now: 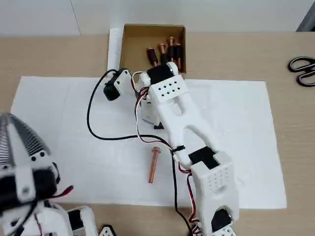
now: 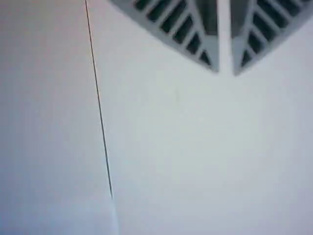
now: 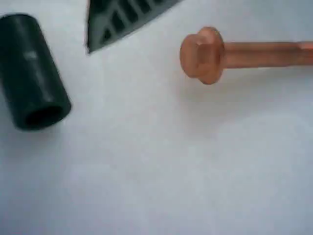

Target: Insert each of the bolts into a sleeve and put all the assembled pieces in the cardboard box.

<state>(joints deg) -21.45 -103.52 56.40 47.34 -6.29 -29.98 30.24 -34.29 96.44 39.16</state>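
1. The cardboard box (image 1: 135, 49) stands on the table (image 1: 49, 54) at the far edge of the white paper (image 1: 59, 123). Several assembled pieces (image 1: 165, 51) (copper bolts in dark sleeves) lie inside it.
2. My right arm (image 1: 172, 101) reaches across the paper toward the box, with its wrist just short of the box's near wall.
3. My right claw (image 3: 120, 22) hangs low over the paper. I cannot tell whether it is spread or pressed together.
4. One loose bolt (image 1: 154, 165) lies flat on the paper, well apart from the box on its near side, with its head pointing toward the box.
5. A black sleeve (image 3: 32, 71) lies on its side on the paper, near the bolt's head but not touching it.
6. My left claw (image 2: 225, 69) is slightly open and pinches nothing. It is well apart from the box, at the near left corner of the table.
7. Scissors (image 1: 302, 69) lie on the bare table, well apart from the box on its right in the high view.
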